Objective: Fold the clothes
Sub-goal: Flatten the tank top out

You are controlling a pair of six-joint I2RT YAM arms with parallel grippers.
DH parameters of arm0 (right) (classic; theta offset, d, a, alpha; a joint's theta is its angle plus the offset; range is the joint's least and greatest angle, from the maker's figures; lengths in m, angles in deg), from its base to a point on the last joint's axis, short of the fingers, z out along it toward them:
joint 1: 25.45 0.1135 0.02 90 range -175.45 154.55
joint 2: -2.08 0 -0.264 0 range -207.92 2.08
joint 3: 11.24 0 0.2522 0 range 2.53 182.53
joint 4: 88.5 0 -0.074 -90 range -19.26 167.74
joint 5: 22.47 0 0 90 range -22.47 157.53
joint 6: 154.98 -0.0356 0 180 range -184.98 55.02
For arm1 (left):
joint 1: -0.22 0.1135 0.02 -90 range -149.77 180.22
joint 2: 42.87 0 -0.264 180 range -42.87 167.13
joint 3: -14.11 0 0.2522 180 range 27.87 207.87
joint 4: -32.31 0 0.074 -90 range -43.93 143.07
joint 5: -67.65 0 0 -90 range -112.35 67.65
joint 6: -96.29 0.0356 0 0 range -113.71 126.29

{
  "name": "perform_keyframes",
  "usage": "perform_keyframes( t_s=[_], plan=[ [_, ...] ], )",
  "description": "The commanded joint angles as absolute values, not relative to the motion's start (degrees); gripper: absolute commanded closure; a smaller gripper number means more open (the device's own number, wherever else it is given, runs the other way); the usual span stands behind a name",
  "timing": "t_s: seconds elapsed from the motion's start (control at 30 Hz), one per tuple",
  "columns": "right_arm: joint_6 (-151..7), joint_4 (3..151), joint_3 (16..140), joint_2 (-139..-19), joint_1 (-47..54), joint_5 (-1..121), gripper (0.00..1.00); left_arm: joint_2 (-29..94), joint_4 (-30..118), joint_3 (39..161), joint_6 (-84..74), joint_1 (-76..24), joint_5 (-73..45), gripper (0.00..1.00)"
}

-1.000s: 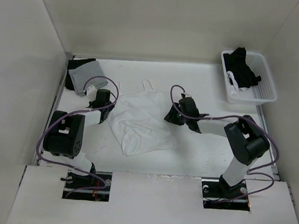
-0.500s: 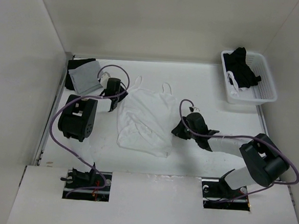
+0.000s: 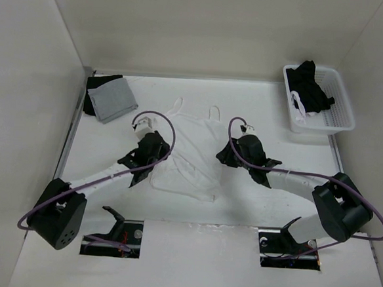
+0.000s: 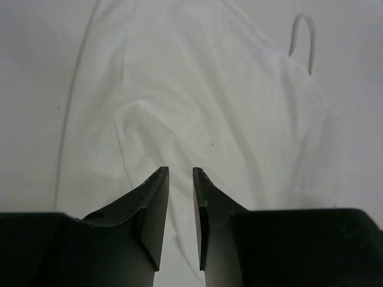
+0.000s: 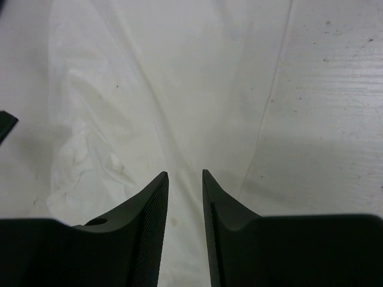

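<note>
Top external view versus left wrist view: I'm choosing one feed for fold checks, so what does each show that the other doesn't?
Only the top external view shows the white basket holding black garments, the grey cloth, the right tool at the white garment's right side, and that garment's whole outline. Only the left wrist view shows the narrow empty gap between the left tool's fingers and the fine creases ahead of them. Both show the white garment, a strap loop and the left tool.

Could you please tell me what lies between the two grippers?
The white tank top lies between the left gripper and right gripper, seen in the top view.
</note>
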State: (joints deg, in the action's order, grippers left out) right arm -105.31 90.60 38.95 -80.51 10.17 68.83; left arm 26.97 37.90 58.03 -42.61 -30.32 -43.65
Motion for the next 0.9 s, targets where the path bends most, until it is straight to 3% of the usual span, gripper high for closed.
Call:
perform_keyframes(
  t_s=[0.0, 0.2, 0.37, 0.7, 0.87],
  plan=[
    [-103.82, 94.34, 38.39, -79.83, 10.28, 68.07, 0.68, 26.30, 45.88, 56.44, -39.77, -34.44, -49.33, 0.78],
    [-104.53, 96.81, 36.10, -80.10, 10.28, 66.13, 0.67, 30.34, 45.90, 55.82, -38.36, -36.55, -52.23, 0.65],
    [-104.53, 96.98, 36.01, -80.01, 10.28, 66.04, 0.67, 32.36, 42.47, 55.56, -36.69, -36.21, -51.80, 0.63],
    [-105.14, 96.90, 35.75, -80.36, 10.63, 65.69, 0.61, 31.40, 42.55, 54.25, -35.28, -36.03, -48.11, 0.80],
    [-105.41, 96.98, 35.48, -80.18, 9.92, 65.60, 0.58, 30.78, 43.34, 53.36, -35.63, -35.15, -45.38, 0.74]
  ],
)
